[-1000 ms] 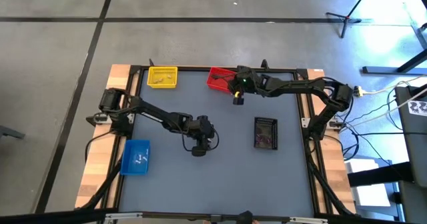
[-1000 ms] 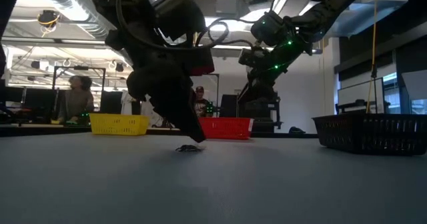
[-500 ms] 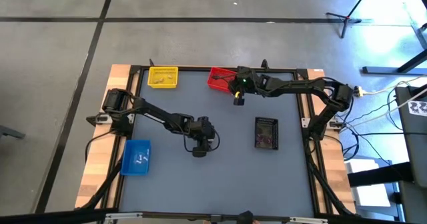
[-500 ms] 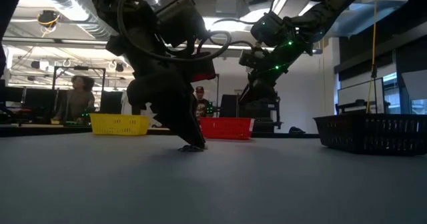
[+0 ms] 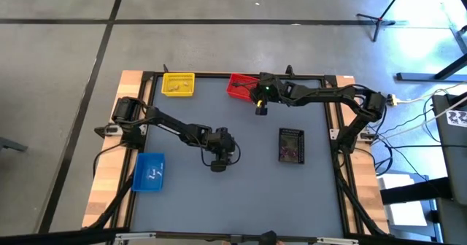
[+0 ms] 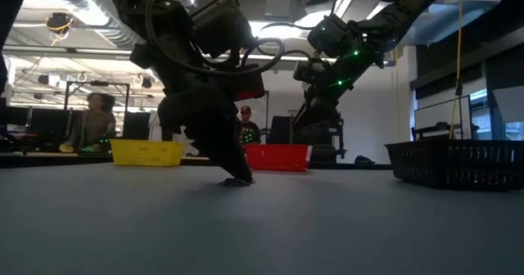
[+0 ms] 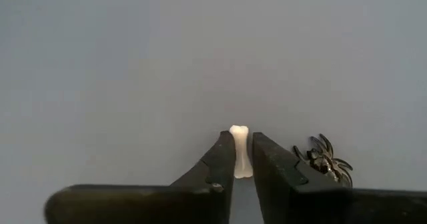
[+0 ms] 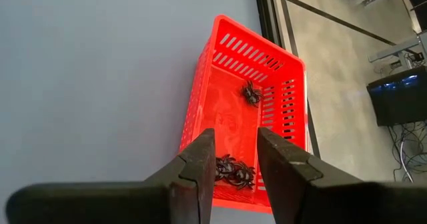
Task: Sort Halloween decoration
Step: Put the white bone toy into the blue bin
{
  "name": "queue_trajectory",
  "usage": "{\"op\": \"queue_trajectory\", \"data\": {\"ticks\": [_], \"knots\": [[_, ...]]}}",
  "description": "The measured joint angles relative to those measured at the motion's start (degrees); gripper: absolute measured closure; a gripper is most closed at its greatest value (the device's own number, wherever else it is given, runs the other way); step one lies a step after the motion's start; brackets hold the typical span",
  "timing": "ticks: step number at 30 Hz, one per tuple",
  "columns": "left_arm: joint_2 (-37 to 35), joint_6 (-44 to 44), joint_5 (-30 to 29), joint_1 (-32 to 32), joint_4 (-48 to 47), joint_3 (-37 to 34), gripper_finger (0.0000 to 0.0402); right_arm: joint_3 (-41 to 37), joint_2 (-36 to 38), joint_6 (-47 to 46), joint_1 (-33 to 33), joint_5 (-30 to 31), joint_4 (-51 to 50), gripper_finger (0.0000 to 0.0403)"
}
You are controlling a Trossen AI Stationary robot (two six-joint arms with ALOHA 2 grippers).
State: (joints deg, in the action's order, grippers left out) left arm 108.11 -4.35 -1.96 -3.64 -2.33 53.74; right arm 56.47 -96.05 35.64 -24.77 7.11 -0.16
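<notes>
Left hand (image 7: 243, 159) now lowered to bench (image 5: 255, 194) mid-centre, fingers closing on small white bone trinket (image 7: 239, 151); pick not yet secured, lift to bin next. Dark glossy plastic spider (image 7: 325, 161) lies just right of it. Right hand (image 8: 233, 157) unchanged, hovering apart over far red slatted bin (image 8: 267, 97) holding spiders.

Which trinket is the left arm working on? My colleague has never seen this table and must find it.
Near the middle of the grey table, the left gripper is down at the surface. Between its fingers stands a tiny white bone. Its only neighbour, a dark spider beside the gripper, lies loose.
</notes>
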Motion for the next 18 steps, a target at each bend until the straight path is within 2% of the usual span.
{"op": "queue_trajectory", "data": {"ticks": [6,18], "knots": [[0.0,0.0,0.0,0.0,0.0,0.0,0.0395,0.0,0.0,0.0,0.0,0.2,0.0,0.0292],[-1.8,-1.3,0.0,0.0,-0.5,-0.2,0.0400,0.0,0.0,0.0,0.0,0.2,0.0,0.0292]]}}
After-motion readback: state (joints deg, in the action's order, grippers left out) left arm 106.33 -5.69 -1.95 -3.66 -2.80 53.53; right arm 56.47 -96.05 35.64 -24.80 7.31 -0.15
